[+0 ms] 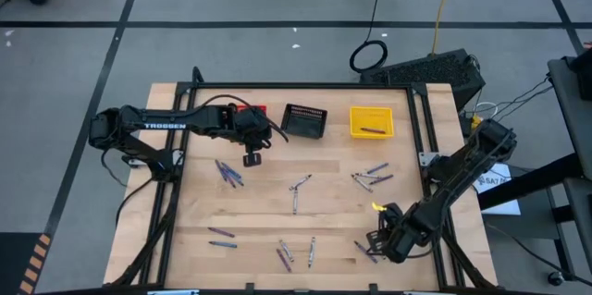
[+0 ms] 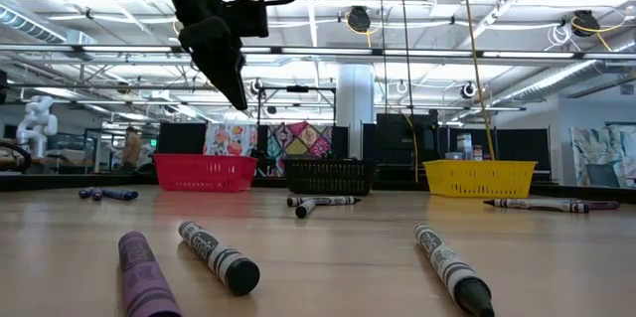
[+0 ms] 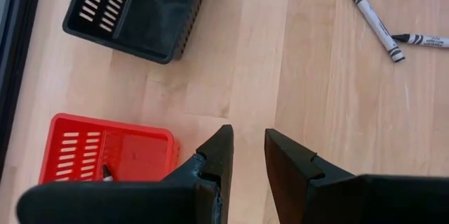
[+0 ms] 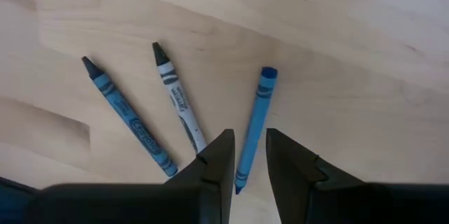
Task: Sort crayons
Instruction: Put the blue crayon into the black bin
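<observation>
High view straight down; low view level across table; both share red basket

The table is showing pale wood planks with visible grain and a smooth, faintly satin finish. The red basket, black basket and yellow basket are presenting as slotted moulded plastic. The crayons are wearing matt paper wrappers over waxy tips. The left gripper fingers are looking like matt black plastic.
</observation>
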Motion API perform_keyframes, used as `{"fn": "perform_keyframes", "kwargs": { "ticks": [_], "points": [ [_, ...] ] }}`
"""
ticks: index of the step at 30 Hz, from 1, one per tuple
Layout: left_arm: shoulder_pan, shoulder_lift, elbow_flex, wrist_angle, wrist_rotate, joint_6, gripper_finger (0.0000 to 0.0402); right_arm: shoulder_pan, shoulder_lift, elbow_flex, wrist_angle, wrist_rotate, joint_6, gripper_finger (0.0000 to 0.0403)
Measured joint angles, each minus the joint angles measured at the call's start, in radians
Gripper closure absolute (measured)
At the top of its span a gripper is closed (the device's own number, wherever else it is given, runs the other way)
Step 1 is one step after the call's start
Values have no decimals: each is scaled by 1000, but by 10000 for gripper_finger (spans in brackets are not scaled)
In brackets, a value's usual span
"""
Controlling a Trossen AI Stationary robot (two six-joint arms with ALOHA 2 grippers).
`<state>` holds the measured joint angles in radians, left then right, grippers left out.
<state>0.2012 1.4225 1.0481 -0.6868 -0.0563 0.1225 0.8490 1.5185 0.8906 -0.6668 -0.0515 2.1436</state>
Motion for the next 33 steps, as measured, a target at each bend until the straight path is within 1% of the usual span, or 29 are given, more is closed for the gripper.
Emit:
{"fn": "perform_keyframes", "kwargs": {
  "ticks": [21, 24, 29, 33],
  "points": [
    [0, 0, 0, -4, 0, -12, 320, 13, 147, 4, 34, -11, 13, 333],
    [0, 0, 0, -3, -1, -12, 320, 13, 158, 4, 27, -10, 6, 344],
    [0, 0, 0, -4, 0, -11, 320, 13, 159, 3, 13, -9, -17, 391],
    [0, 0, 0, -4, -9, -7, 320, 13, 156, 2, -1, -8, -42, 395]
  ]
}}
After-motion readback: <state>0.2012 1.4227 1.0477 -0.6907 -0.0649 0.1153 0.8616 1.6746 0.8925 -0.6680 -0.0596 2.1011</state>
